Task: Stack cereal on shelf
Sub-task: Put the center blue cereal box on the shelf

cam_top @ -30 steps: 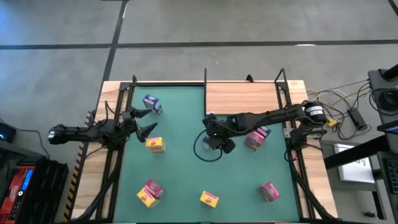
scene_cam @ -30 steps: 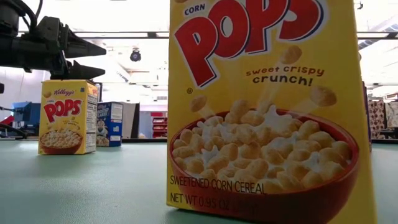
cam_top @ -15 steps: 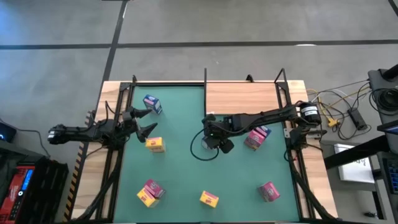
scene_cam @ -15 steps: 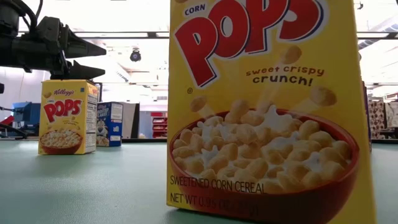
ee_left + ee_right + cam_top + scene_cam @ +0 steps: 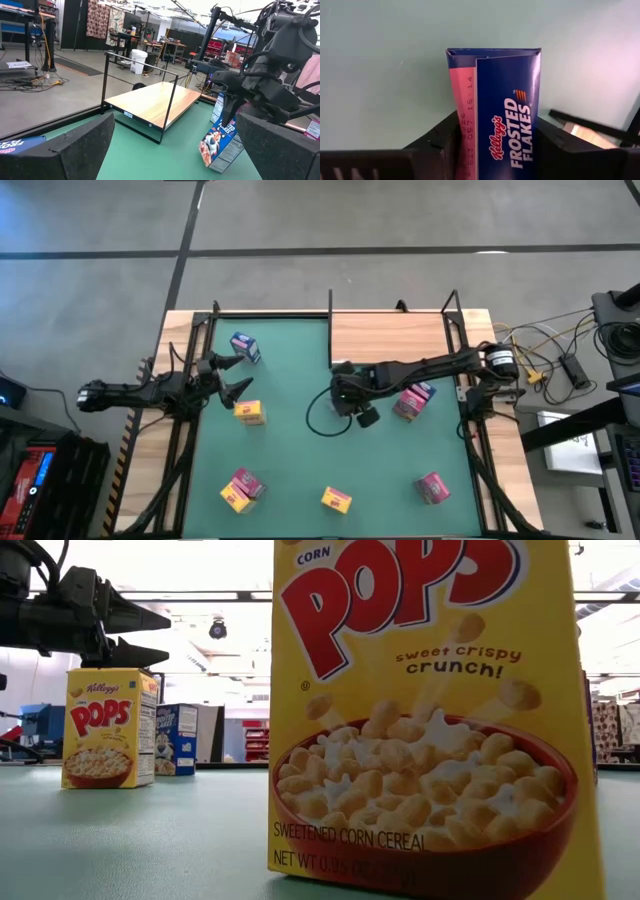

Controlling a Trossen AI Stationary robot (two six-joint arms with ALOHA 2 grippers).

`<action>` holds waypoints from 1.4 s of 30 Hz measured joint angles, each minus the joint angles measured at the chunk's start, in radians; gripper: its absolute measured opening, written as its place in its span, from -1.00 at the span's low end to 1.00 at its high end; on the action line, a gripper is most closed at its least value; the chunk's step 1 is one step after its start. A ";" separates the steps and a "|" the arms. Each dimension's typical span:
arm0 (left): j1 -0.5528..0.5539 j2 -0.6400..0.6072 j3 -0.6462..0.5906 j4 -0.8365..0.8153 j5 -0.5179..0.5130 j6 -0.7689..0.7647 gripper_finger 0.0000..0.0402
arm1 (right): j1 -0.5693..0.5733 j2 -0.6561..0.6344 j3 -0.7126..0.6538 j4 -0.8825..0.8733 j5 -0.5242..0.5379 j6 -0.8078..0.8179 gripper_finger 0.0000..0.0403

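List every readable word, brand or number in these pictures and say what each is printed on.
"CORN POPS", "sweet crispy crunch!", "SWEETENED CORN CEREAL", "NET WT 0.95 OZ": near yellow box, low view.
"Kellogg's", "POPS": far yellow box.
"Kellogg's FROSTED FLAKES": blue box in the right hand.
Digits run along that box's pink flap, too unsure to quote.
The blue box behind, and boxes in the high view: too small or blurred.

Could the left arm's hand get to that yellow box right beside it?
Probably yes: the left hand is open, the yellow box stands just beside it, and nothing lies between them.
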 joint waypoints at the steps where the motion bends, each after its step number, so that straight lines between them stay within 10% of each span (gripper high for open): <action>1: 0.000 0.000 0.000 0.000 0.000 0.000 0.99 | -0.002 -0.005 0.000 -0.015 0.000 0.010 -0.25; 25: 0.000 0.000 0.000 0.000 0.000 0.000 0.99 | -0.329 -0.328 -0.002 -0.233 0.002 0.224 -0.19; 42: 0.000 0.000 0.000 0.000 0.000 0.000 0.99 | -0.497 -0.250 -0.009 -0.205 -0.005 0.092 -0.19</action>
